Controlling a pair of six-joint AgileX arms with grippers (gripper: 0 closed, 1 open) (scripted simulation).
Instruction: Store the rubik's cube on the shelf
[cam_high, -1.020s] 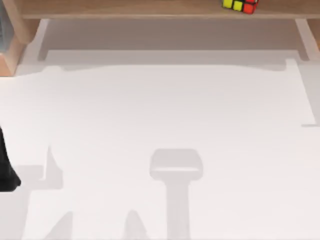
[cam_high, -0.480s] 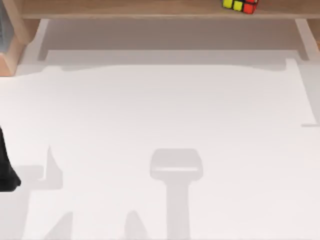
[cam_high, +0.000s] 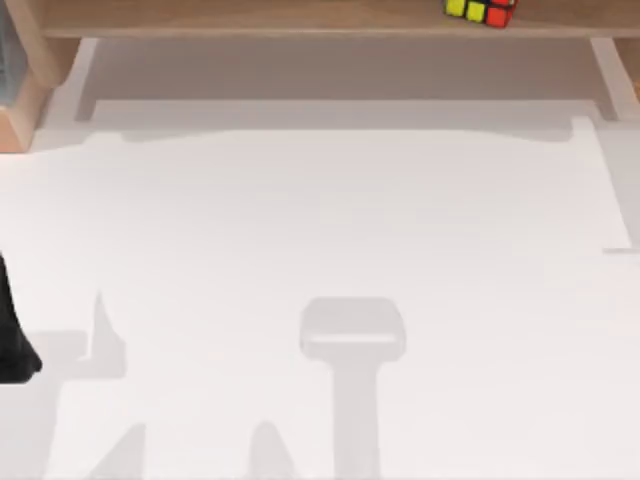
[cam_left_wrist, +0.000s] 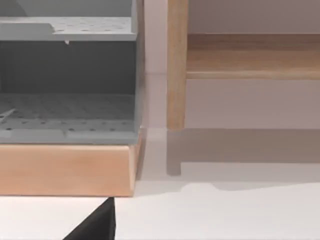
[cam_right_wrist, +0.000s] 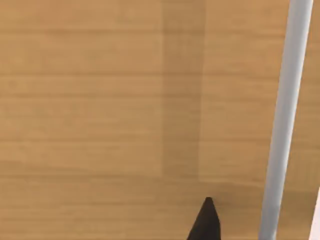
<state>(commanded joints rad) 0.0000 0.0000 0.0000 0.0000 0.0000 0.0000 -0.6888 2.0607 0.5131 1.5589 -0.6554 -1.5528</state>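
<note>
The rubik's cube (cam_high: 481, 10), with yellow, red and orange tiles, rests on the shelf (cam_high: 250, 18) toward its right end, at the far edge of the top view. No gripper touches it. My left arm (cam_high: 12, 345) is a dark shape parked at the table's left edge, far from the cube. A black tip of my left gripper (cam_left_wrist: 95, 227) sits low in the left wrist view, facing the shelf's left support (cam_left_wrist: 176, 65). In the right wrist view a black tip of my right gripper (cam_right_wrist: 205, 222) hangs before light-brown wood (cam_right_wrist: 100, 100).
A grey perforated rack (cam_left_wrist: 67, 75) on a wooden base (cam_left_wrist: 65, 170) stands at the back left, beside the shelf's support. A pale upright bar (cam_right_wrist: 285, 115) runs along the wood in the right wrist view. The white tabletop (cam_high: 330, 220) spreads in front of the shelf.
</note>
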